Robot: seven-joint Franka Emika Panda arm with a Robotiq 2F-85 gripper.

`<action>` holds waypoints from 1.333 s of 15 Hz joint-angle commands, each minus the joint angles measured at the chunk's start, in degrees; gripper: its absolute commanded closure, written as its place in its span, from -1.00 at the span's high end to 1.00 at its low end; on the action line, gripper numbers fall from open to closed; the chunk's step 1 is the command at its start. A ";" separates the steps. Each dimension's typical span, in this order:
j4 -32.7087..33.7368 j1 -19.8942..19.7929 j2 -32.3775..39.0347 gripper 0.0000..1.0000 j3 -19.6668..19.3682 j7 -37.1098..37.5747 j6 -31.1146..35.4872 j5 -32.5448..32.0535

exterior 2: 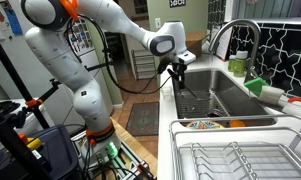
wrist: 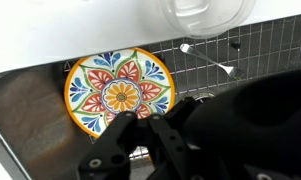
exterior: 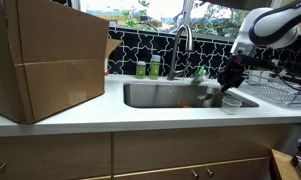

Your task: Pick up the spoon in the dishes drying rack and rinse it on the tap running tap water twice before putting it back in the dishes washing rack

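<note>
My gripper (exterior: 230, 82) (exterior 2: 178, 75) hangs over the end of the steel sink (exterior: 155, 97) nearest the drying rack (exterior: 282, 92) (exterior 2: 240, 160). Seen from the wrist, its black fingers (wrist: 145, 125) are shut, with something thin held between them. Past them, what looks like a small silver fork (wrist: 206, 58) lies on the sink's wire grid, apart from the fingers. The tall steel gooseneck tap (exterior: 182, 42) (exterior 2: 235, 32) rises behind the sink, to one side of the gripper. No water stream shows.
A colourful patterned plate (wrist: 120, 95) lies in the sink under the gripper. A clear cup (exterior: 232, 103) (wrist: 205, 15) stands on the counter edge in front of the sink. Two green bottles (exterior: 148, 68) stand by the tap. A large cardboard box (exterior: 45, 60) fills the counter's far end.
</note>
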 commanded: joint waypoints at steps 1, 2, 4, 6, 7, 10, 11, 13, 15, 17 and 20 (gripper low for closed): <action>0.03 -0.80 -1.45 -0.96 -0.25 2.90 -0.66 -0.43; -0.22 -1.16 -1.87 -0.96 -0.13 4.76 -0.13 -0.20; -1.01 -1.31 -3.01 -0.96 -0.52 7.73 1.09 1.84; -2.24 -1.28 -4.19 -0.96 -0.70 10.28 2.54 3.51; -2.88 -1.65 -4.68 -0.96 -0.49 12.49 4.06 3.81; -4.65 -2.07 -5.88 -0.96 -0.16 19.09 8.84 5.64; -5.60 -2.41 -6.47 -0.96 -0.18 20.77 10.90 6.05; -6.71 -3.58 -7.77 -0.96 -0.80 22.69 15.15 6.19; -6.76 -4.87 -9.67 -0.96 -2.13 22.37 18.70 6.63; -6.03 -5.41 -11.32 -0.96 -4.52 19.92 21.91 8.69; -5.18 -8.73 -12.94 -0.96 -6.14 19.91 25.80 9.69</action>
